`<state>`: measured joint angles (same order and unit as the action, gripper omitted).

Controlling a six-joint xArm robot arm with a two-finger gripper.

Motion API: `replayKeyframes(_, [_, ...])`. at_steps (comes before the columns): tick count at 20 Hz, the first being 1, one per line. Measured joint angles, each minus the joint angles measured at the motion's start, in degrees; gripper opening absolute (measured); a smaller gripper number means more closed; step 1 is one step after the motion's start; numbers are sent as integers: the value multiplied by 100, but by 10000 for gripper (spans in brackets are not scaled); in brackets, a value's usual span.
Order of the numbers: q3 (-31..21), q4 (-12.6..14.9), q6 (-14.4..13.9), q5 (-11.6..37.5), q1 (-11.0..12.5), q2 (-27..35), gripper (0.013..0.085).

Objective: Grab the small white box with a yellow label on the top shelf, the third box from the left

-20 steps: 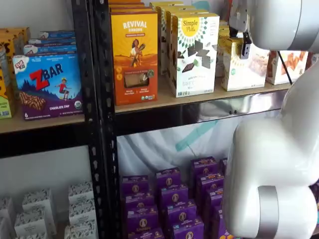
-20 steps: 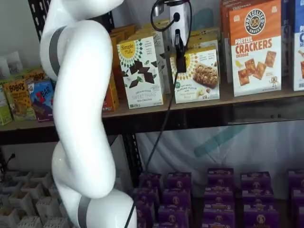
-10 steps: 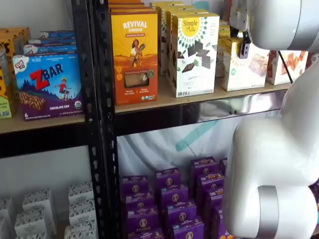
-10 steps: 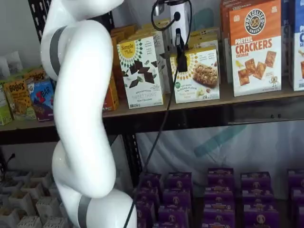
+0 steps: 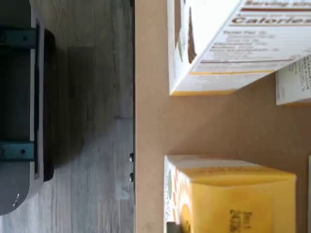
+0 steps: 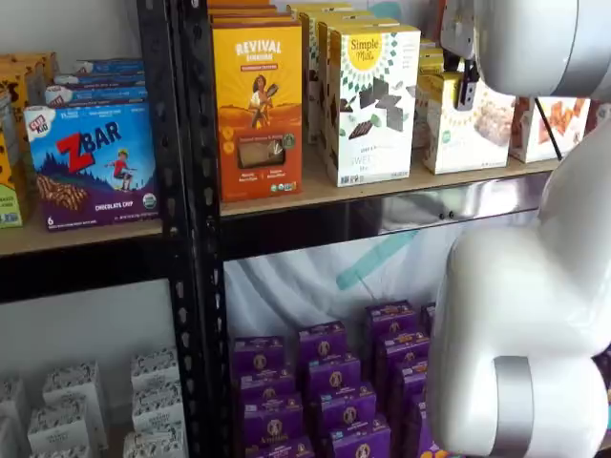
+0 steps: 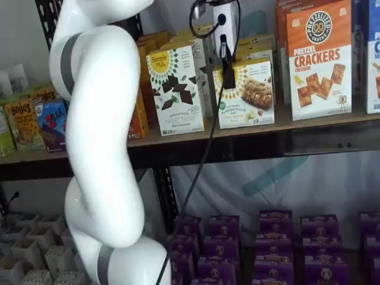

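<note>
- While the pincer [image 7: 226, 62] hangs at the small white box [image 7: 247, 95], its jaw state cannot be told.
- Box rests on the top shelf [image 7: 309, 122]; grasp and lift remain.

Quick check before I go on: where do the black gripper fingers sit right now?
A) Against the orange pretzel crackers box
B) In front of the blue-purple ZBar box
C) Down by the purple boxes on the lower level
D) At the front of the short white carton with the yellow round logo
D: in both shelf views the black fingers of the gripper hang at the front top edge of the short white carton on the top shelf.
</note>
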<state>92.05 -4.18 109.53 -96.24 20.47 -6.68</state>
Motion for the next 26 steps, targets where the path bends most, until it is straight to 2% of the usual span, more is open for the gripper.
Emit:
replayKeyframes(9, [-6,5,25,-98,30,-56,370])
replayKeyframes(10, [-11,-1,31,-103,36,-65,330])
replayKeyframes(19, [6,21,64,-282,73,-132,330])
replayKeyframes(26, [20,-30,161,-585,194,-258,330])
